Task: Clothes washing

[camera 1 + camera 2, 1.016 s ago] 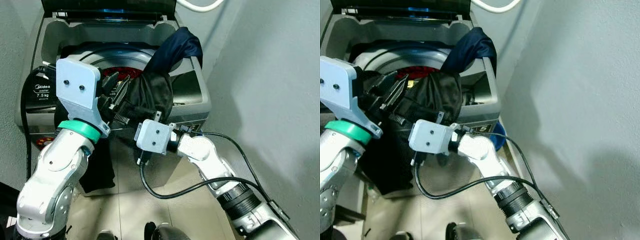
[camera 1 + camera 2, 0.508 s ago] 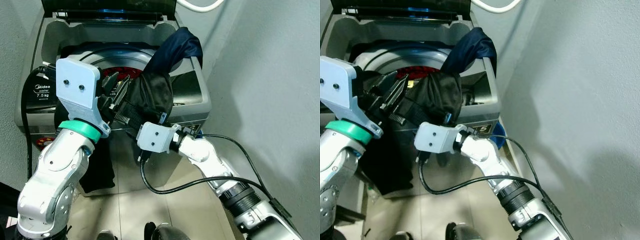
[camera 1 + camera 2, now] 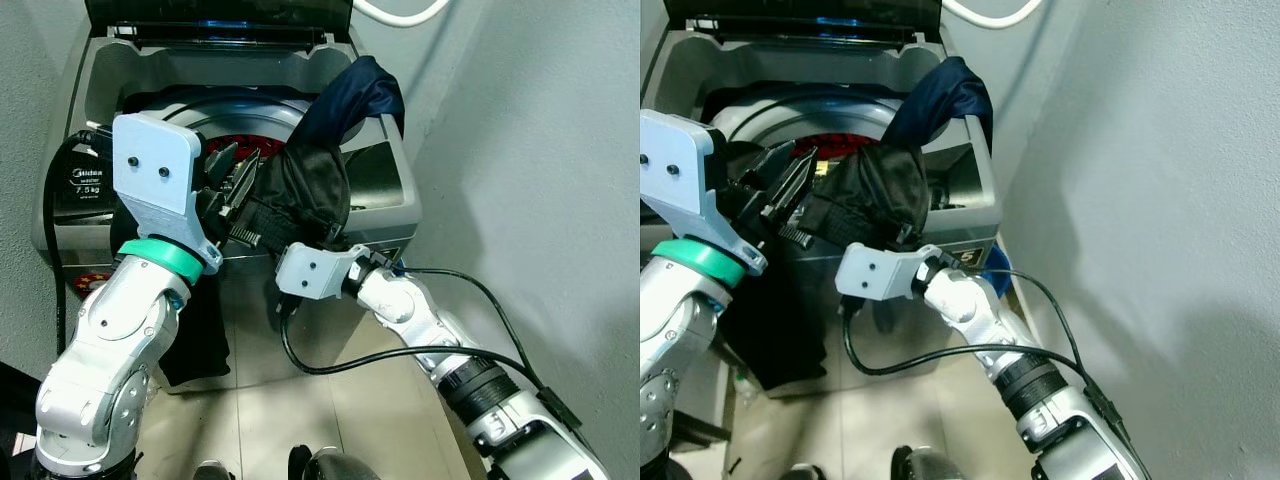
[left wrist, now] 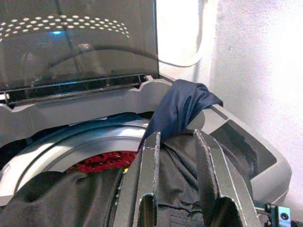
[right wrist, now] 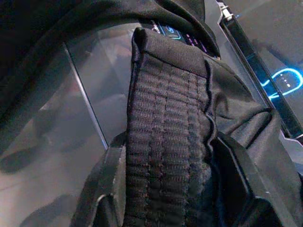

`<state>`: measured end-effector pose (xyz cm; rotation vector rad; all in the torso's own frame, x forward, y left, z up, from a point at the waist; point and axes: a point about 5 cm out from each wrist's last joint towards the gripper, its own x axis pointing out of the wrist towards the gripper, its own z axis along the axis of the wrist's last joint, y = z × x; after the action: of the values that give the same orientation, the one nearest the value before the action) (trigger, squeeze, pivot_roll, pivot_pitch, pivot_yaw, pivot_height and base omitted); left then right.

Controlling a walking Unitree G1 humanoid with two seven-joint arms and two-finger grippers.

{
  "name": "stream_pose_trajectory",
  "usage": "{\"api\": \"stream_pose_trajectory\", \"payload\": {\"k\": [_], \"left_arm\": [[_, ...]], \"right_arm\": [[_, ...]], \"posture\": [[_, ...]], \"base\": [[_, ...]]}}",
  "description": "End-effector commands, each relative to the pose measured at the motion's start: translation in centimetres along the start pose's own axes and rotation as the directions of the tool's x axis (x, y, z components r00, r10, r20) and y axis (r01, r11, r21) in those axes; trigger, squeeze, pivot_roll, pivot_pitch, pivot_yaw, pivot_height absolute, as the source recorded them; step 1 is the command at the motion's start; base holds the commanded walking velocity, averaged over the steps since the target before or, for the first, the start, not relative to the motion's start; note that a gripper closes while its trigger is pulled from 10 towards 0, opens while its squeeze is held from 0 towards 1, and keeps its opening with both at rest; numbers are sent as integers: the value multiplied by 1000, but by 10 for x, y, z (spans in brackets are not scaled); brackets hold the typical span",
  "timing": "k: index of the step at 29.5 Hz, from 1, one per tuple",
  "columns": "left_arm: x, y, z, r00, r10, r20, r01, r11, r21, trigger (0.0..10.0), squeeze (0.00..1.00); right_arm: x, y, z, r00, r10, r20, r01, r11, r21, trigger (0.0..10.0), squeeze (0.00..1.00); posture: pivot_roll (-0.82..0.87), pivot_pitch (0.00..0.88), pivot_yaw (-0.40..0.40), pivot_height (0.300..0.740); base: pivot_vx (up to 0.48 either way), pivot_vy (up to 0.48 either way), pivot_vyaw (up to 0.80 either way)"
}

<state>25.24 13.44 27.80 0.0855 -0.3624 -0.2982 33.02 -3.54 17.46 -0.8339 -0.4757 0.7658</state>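
**Q:** Is anything held, and by which gripper?

**A:** A black garment (image 3: 305, 190) lies over the front rim of an open top-loading washing machine (image 3: 385, 195). The left gripper (image 4: 182, 177) is open at the fabric, its two fingers apart with no cloth pinched between them. The right gripper (image 5: 165, 189) is open around the garment's ribbed elastic band (image 5: 165, 137), which is seen bunched between the fingers.

**Q:** Where is the garment placed relative to the grippers?

**A:** It lies between them, with the bulk heaped just beyond the left gripper's fingertips at the mouth of the drum (image 3: 240, 110). A second piece, a navy cloth (image 3: 355, 90), is draped over the far rim, beyond both grippers. Something red (image 4: 102, 161) is visible inside the drum.

**Q:** How is the fabric expected to handle?

**A:** It is judged light, soft and limp, so sagging and snagging on the rim are likely. The ribbed band is judged the firmest hold, being thick and unlikely to slip.
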Motion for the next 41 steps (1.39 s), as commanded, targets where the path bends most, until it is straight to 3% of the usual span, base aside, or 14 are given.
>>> {"api": "stream_pose_trajectory", "payload": {"k": [1,11,13,15,18,22,24,26,29,30,31,34,35,41], "left_arm": [[0,0,-2,1000,-1,-12,1,1000,-7,10000,0],[0,-1,-2,1000,-4,-12,3,1000,-8,10000,0],[0,-2,-2,1000,-5,-13,5,1000,-10,10000,0],[0,-2,-2,1000,-6,-14,6,1000,-10,10000,0],[0,-2,-2,1000,-6,-14,6,1000,-10,10000,0],[0,-2,-2,1000,-7,-13,7,1000,-11,10000,0],[0,-3,-2,1000,-8,-13,8,1000,-11,10000,0],[1,-3,-2,1000,-8,-11,8,1000,-16,10000,0],[1,-4,-1,1000,-8,-8,8,1000,-19,10000,0],[2,-5,0,1000,-7,0,7,1000,-23,10000,0],[3,-5,1,1000,-3,8,3,1000,-25,10000,0],[3,-4,4,1000,15,24,-14,1000,-21,10000,0],[4,-3,6,999,37,39,-36,999,-18,10000,0],[2,1,11,996,69,52,-68,998,-10,10000,0]], "right_arm": [[0,-13,-3,998,-68,-13,69,998,11,0,0],[-1,-14,3,997,-62,51,59,996,62,0,0],[-4,-16,19,984,-38,173,2,979,202,0,0],[-6,-20,27,973,-43,227,-20,963,269,0,0],[-6,-29,37,956,-59,286,-48,935,353,0,0],[-5,-37,42,947,-74,313,-55,921,385,0,0],[-1,-43,45,943,-101,316,-37,915,403,0,0],[18,-56,44,951,-185,248,72,912,404,0,0],[29,-59,43,957,-209,201,119,915,386,0,0],[44,-60,42,964,-222,144,159,921,355,0,0],[56,-62,44,966,-240,100,195,923,332,1961,0],[69,-66,49,963,-265,46,235,913,332,2902,0],[80,-70,55,959,-283,-1,268,907,325,10000,0],[104,-71,79,949,-301,-89,314,908,276,10000,0]], "posture": [[162,69,-41,740],[158,66,-42,740],[158,66,-42,740],[158,65,-43,740],[158,65,-43,740],[158,65,-43,740],[156,64,-42,740],[151,65,-42,740],[151,67,-43,740],[153,69,-47,740],[154,69,-48,740],[160,70,-54,740],[171,69,-62,740],[198,71,-80,740]], "base": [[0,0,0],[0,0,0],[0,0,0],[0,0,0],[0,0,0],[0,0,0],[0,0,0],[0,0,0],[0,0,0],[0,0,0],[0,0,0],[0,0,0],[0,0,0],[0,0,0]]}}
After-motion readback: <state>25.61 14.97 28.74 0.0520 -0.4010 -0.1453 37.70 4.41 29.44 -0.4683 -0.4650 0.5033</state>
